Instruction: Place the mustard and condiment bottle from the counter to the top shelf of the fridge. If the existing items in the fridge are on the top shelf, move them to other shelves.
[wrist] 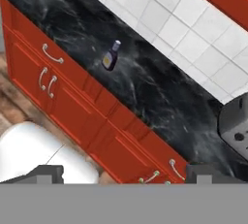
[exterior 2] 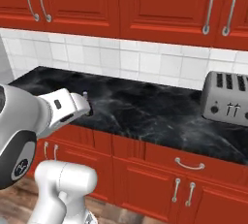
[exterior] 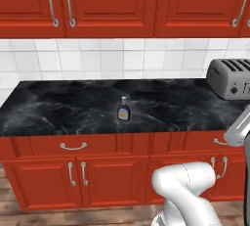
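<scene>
One small dark condiment bottle (exterior: 123, 109) stands on the veined black counter (exterior: 58, 107); tool (wrist: 125, 173) spread wide, empty

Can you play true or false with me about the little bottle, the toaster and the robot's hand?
1. The condiment bottle stands upright on the counter. True.
2. The gripper is squeezing the bottle. False: its jaws are open and hold nothing, far from the bottle.
3. A silver toaster sits on the counter. True.
4. The toaster touches the bottle. False: they are well apart, with bare counter between.
</scene>
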